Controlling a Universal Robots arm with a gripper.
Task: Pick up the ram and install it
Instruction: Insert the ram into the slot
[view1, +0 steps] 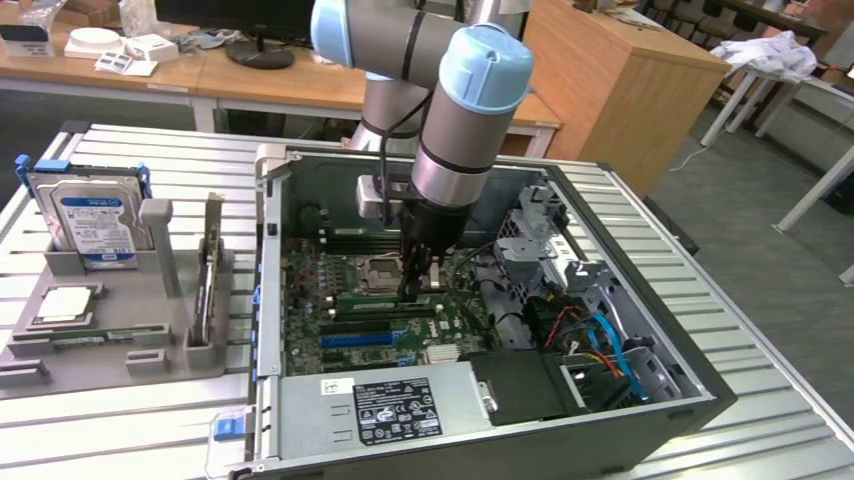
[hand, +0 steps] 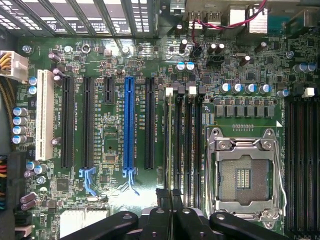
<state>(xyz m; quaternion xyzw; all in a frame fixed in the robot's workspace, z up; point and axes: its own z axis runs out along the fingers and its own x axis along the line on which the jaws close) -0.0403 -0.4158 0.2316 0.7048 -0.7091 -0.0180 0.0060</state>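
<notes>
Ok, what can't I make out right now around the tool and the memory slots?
Exterior view: what the tool touches on the motherboard; too small, and dark on dark.
Wrist view: the memory slots' near ends, covered by the tool's shut fingers; whether the ram sits in one is unclear.
Exterior view: the thin upright piece in the grey tray; edge-on, too small to name.

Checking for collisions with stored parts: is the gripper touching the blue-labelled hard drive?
Apart. The exterior view shows the hard drive standing in its grey holder outside the computer case, while the gripper is down inside it, over the motherboard.
</notes>
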